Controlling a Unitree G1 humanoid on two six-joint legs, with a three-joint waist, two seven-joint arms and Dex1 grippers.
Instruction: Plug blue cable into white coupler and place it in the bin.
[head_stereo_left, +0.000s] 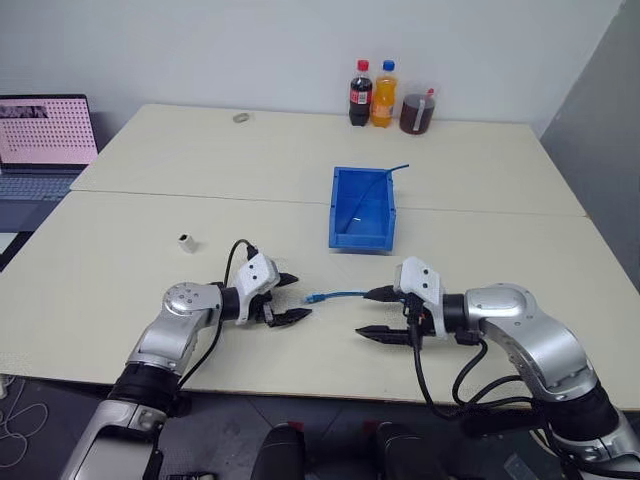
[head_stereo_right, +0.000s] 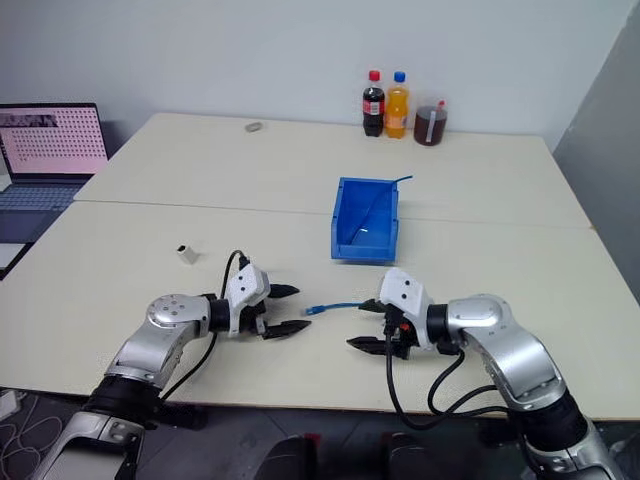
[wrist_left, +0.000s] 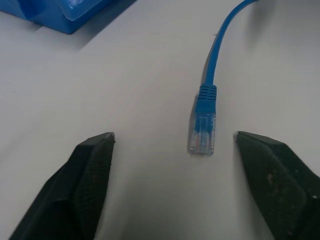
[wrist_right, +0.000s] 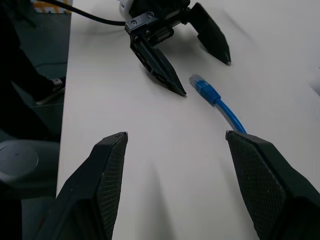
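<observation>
While no writing can be read on the three drink bottles (head_stereo_left: 385, 96) at the table's far edge, the sky-blue cable (head_stereo_left: 335, 295) with its clear plug lies on the cream table (head_stereo_left: 120, 270) between the left gripper (head_stereo_left: 289, 299) and right gripper (head_stereo_left: 378, 312), both spread and empty; the small whitish boxy coupler (head_stereo_left: 187, 241) sits well left, the bright blue plastic bin (head_stereo_left: 362, 207) beyond.

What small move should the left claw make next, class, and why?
Probably ease forward and close on the blue cable. Its clear plug lies on the table between the open fingers of the left claw, and the right claw is open beside it.
</observation>
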